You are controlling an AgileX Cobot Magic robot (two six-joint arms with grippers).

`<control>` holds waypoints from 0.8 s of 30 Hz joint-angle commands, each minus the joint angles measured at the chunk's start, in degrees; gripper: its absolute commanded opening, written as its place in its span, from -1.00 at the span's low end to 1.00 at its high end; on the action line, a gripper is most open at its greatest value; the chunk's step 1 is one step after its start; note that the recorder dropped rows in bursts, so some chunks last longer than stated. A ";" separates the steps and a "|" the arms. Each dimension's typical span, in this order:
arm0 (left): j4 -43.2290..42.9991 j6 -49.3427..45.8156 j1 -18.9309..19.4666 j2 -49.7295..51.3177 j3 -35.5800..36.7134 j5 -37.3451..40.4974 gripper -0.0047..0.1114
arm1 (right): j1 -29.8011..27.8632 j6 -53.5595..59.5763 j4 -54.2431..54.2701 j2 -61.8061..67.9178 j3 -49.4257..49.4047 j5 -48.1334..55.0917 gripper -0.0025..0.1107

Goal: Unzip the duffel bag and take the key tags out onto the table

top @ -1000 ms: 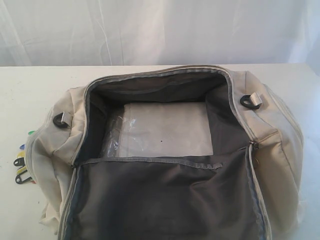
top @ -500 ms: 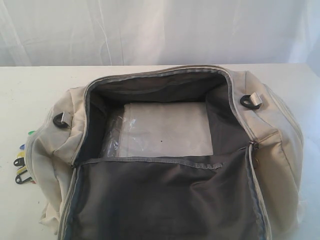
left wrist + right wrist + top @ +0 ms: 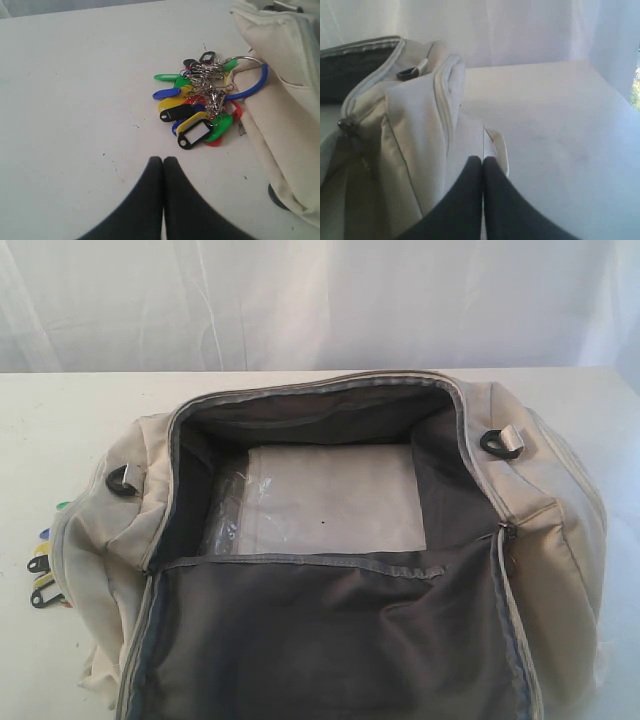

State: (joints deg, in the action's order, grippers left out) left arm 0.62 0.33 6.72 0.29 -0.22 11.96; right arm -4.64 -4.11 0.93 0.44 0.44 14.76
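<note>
The cream duffel bag (image 3: 560,530) lies unzipped on the white table (image 3: 60,420), its flap folded toward the camera and the dark grey lining showing. Inside rests a clear plastic sheet (image 3: 330,500). The key tags (image 3: 200,110), a bunch in green, blue, yellow, red and black on a blue ring, lie on the table against the bag's left end (image 3: 280,100); a few tags (image 3: 42,560) peek out there in the exterior view. My left gripper (image 3: 163,161) is shut and empty, short of the tags. My right gripper (image 3: 483,160) is shut and empty beside the bag's right end (image 3: 410,125).
A white curtain (image 3: 320,300) hangs behind the table. Black D-rings (image 3: 122,480) sit at each end of the bag. Neither arm shows in the exterior view.
</note>
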 commanded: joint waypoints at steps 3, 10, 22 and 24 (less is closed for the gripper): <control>0.13 0.26 -0.07 -0.29 0.22 -0.03 -0.92 | -0.75 -0.21 -0.55 -0.44 -0.44 3.37 -0.96; 0.13 0.11 -0.07 -0.29 0.22 -0.03 -0.92 | -0.75 -0.21 -0.55 -0.44 -0.44 3.58 -0.96; 0.13 -0.03 -0.07 -0.29 0.22 -0.03 -0.92 | 3.01 -0.21 -0.55 -0.44 -0.44 3.70 -0.96; 0.13 -0.03 -0.07 -0.29 0.22 -0.03 -0.92 | 3.01 -0.21 -0.55 -0.44 -0.44 4.54 -0.96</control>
State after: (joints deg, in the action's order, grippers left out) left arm 0.62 0.33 6.72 0.29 -0.22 11.96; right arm -1.80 -4.11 0.93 0.39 0.35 19.06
